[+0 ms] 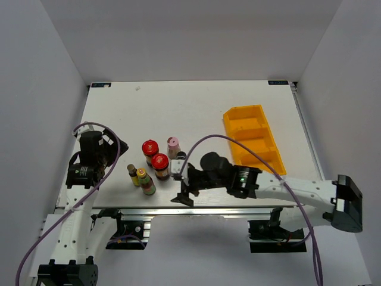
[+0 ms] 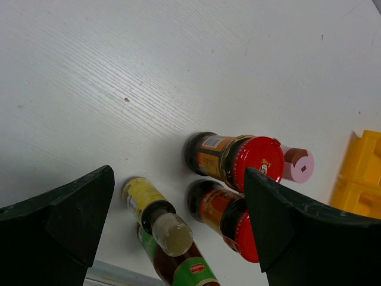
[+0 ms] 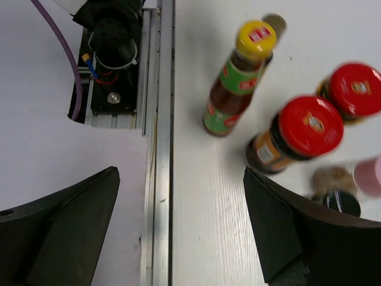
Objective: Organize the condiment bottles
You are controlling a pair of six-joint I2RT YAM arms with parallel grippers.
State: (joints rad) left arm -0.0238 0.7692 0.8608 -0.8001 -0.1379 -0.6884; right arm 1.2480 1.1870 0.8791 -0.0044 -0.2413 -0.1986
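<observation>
The condiment bottles stand close together at the front left of the table. There are two red-lidded jars, a pink-capped bottle, a slim brown bottle and a yellow-capped sauce bottle. A dark shaker is partly hidden behind my right gripper. My right gripper is open and empty just right of the group. In its wrist view the sauce bottle and a jar lie ahead. My left gripper is open and empty, left of the group, above the brown bottle.
The yellow three-compartment tray sits at the right of the table, and its corner shows in the left wrist view. The table's front edge with its metal rail runs right under my right gripper.
</observation>
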